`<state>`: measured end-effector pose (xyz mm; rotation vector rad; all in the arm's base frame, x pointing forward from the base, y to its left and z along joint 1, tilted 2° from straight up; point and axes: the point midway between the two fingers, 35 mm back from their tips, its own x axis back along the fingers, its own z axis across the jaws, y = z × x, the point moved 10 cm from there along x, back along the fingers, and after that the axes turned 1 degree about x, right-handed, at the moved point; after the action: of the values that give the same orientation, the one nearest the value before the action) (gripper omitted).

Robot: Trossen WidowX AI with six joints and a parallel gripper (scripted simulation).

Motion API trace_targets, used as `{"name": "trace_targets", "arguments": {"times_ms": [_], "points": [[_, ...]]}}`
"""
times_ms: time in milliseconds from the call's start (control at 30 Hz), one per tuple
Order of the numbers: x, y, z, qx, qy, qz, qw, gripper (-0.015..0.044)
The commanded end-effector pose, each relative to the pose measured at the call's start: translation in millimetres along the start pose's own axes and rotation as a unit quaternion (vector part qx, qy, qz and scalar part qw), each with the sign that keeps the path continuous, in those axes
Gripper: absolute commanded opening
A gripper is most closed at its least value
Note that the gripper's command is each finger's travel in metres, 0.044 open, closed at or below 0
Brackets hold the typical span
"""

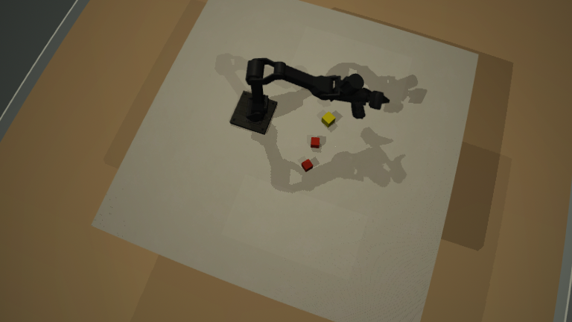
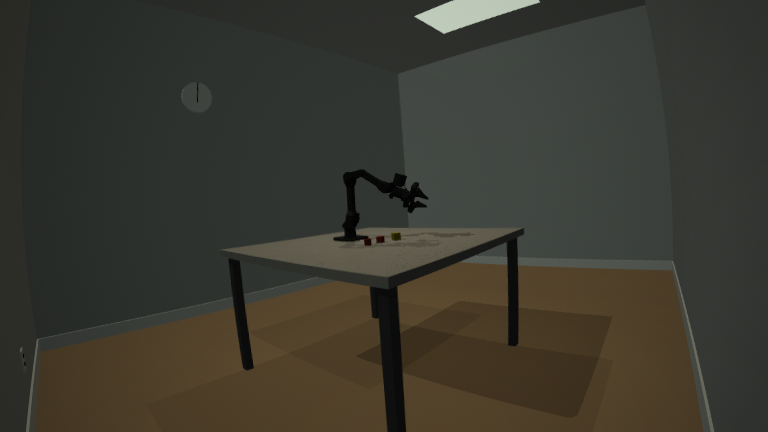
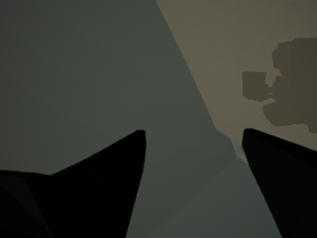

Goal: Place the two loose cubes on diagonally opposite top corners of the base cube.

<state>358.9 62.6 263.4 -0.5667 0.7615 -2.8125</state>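
Taking the yellow base cube (image 1: 328, 118) as the landmark on the pale grey counter (image 1: 295, 234), the black pincer (image 1: 381, 99) hangs in the air beyond it, on the side away from the arm's square mounting plate (image 1: 252, 112) and well above the counter surface, as the exterior view shows. The two small red loose cubes (image 1: 315, 141) (image 1: 307, 164) lie on the opposite side of the yellow base cube from the pincer: the nearer one just past it, the farther one beyond that again, so the three cubes run in a loose line leading away from the pincer. None of the cubes touches another, and nothing yet rests on top of the yellow base cube. The coming move therefore turns on one relation, as I judge it: the pincer must travel back over the yellow base cube and come down on its far side to reach the nearer red cube, whose faces sit nearly square to the line of cubes; the farther red cube is turned at an angle to it. The pincer's jaws stand partly apart, about half open, and hold nothing; in the wrist view only counter, wall and shadow show between the two dark fingers, and they touch nothing.
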Motion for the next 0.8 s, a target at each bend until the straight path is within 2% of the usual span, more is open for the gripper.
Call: {"name": "trace_targets", "arguments": {"times_ms": [0,400,767], "points": [[6.6,20.8,3.9,0.047,-0.055,-0.067,0.995,0.0265],[53.1,72.8,6.8,0.158,-0.283,-0.199,0.925,0.0265],[121.6,93.6,9.7,0.202,-0.510,-0.203,0.811,0.0265]]}}
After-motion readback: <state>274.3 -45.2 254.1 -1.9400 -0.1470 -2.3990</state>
